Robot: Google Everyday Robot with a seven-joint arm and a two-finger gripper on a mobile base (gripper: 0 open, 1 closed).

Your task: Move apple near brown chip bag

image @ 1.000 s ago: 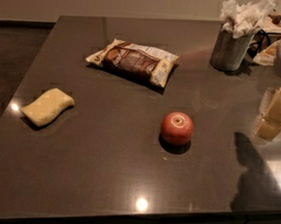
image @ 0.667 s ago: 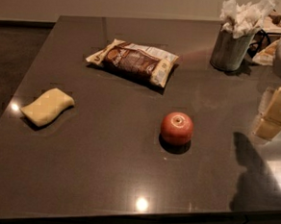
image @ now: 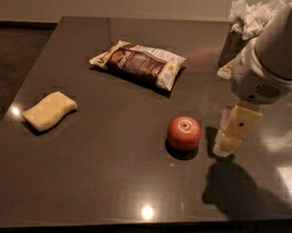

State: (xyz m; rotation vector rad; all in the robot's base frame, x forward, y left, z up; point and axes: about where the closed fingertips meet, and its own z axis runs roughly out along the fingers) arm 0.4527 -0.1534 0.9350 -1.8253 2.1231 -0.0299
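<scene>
From the one camera view, the apple [image: 184, 132] sits on the dark glossy surface [image: 106, 186], a little right of centre and towards the near side. The brown chip bag [image: 139, 64] lies well apart from it, farther back and to the left. The claw [image: 228, 144] hangs pointing down just to the right of the apple, well above the surface and not touching the fruit. Whether it is released or clenched I cannot tell from here, but it certainly has nothing in it.

What worries me is it coming down close to the side of a round thing on a slick top. If it then slides in leftward without lining up over the apple, I'd expect a nudge to send the fruit rolling, perhaps towards the near edge. A grab that is off-centre could squirt it out the same way.

The bulky arm [image: 276, 52] is also hard by the cup of napkins [image: 245, 25] at the far right, and a wide swing might clip it. At the far end, setting the apple down carelessly could land it on the bag or let it roll away.

The yellow sponge [image: 48, 110] at the left looks safely out of it.
</scene>
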